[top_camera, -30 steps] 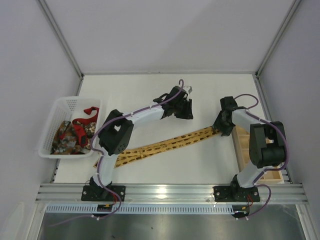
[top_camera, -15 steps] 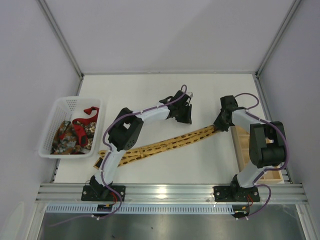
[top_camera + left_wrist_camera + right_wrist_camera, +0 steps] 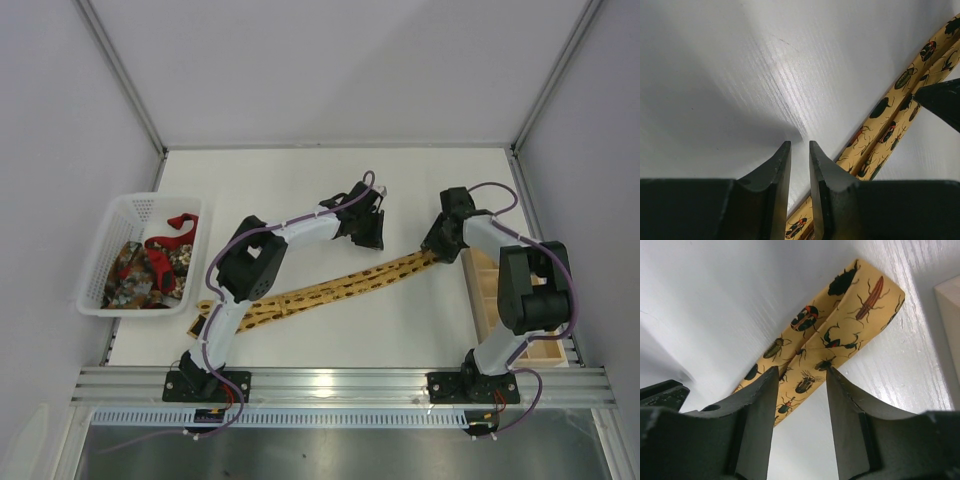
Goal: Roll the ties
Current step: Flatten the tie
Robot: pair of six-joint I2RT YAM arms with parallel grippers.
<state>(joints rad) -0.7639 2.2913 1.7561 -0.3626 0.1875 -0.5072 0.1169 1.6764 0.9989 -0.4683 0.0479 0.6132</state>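
Note:
A yellow-gold tie (image 3: 330, 288) printed with dark beetles lies flat in a diagonal across the table, its doubled right end (image 3: 850, 305) near the wooden box. My right gripper (image 3: 435, 248) is at that end, open (image 3: 802, 371), its fingers straddling the tie's width; I cannot tell if they touch it. My left gripper (image 3: 368, 232) is down at the table top just beyond the tie's middle. Its jaws (image 3: 800, 145) stand a narrow gap apart over bare table, with the tie (image 3: 890, 125) beside them. A red tie (image 3: 170, 232) and a dark patterned tie (image 3: 135, 275) lie in the basket.
A white mesh basket (image 3: 100, 255) stands at the table's left edge. A shallow wooden box (image 3: 490, 300) lies along the right edge, its corner (image 3: 950, 295) close to the right gripper. Grey walls close in the table on three sides.
The left arm's elbow swung right and forward, uncovering the tie's left end, and its gripper shifted slightly. The right gripper rose a little at the tie's right end.

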